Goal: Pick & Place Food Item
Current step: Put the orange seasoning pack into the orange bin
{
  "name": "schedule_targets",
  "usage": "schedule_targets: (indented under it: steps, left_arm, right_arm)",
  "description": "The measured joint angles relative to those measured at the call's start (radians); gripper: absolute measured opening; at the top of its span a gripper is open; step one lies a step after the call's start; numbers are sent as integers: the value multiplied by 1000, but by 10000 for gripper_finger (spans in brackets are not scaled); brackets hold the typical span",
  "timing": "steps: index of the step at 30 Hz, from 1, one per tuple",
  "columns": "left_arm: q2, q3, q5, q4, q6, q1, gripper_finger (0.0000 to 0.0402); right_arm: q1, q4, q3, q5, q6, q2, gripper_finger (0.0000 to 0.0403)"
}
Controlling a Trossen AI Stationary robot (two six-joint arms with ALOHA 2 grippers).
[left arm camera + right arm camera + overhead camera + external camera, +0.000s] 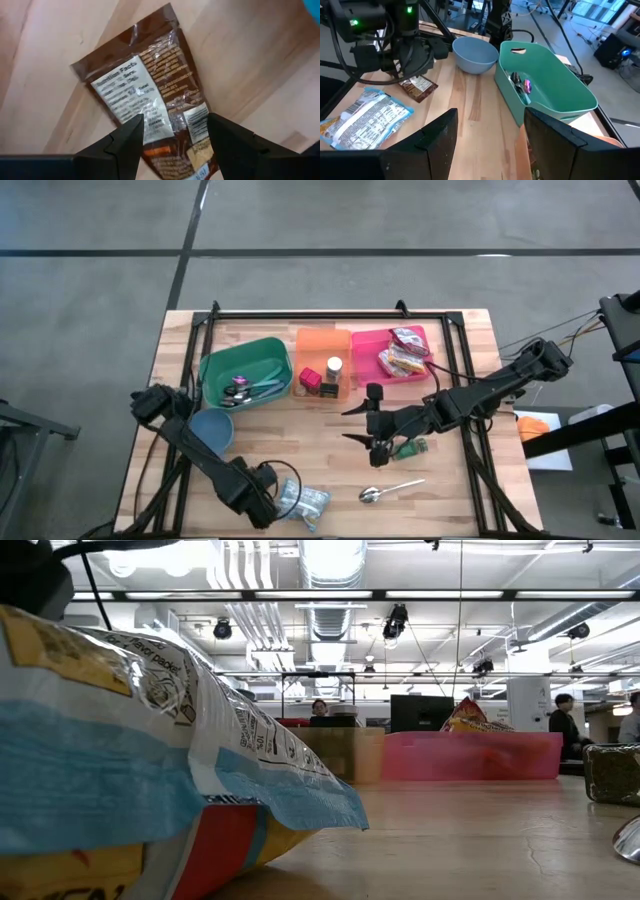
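Observation:
A small brown snack packet (150,85) lies flat on the wood table, label side up, near the front left. My left gripper (175,135) points down over it, open, with one finger on each side of the packet's lower end; no touch shows. The right wrist view shows the same packet (418,86) under that gripper (400,67). A larger blue-and-white snack bag (305,500) lies flat just right of it. My right gripper (352,425) hangs open above the table's middle with nothing between its fingers.
Along the back stand a green bin (245,370) with utensils, an orange bin (322,365) with small jars and a pink bin (400,352) with snack packs. A blue bowl (212,430) sits left, a spoon (385,492) front right, a green item (410,448) under the right arm.

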Motion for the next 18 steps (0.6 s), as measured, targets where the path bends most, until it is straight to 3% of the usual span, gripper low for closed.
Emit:
schedule_targets:
  steps: [10, 13, 18]
  left_arm:
    - [35, 1, 15, 5, 57, 0, 208]
    - [35, 1, 21, 5, 58, 0, 174]
    - [35, 1, 31, 7, 90, 0, 84]
  right_arm:
    - [0, 0, 0, -1, -7, 0, 225]
    - [0, -1, 0, -1, -6, 0, 225]
    - [0, -1, 0, -1, -4, 0, 225]
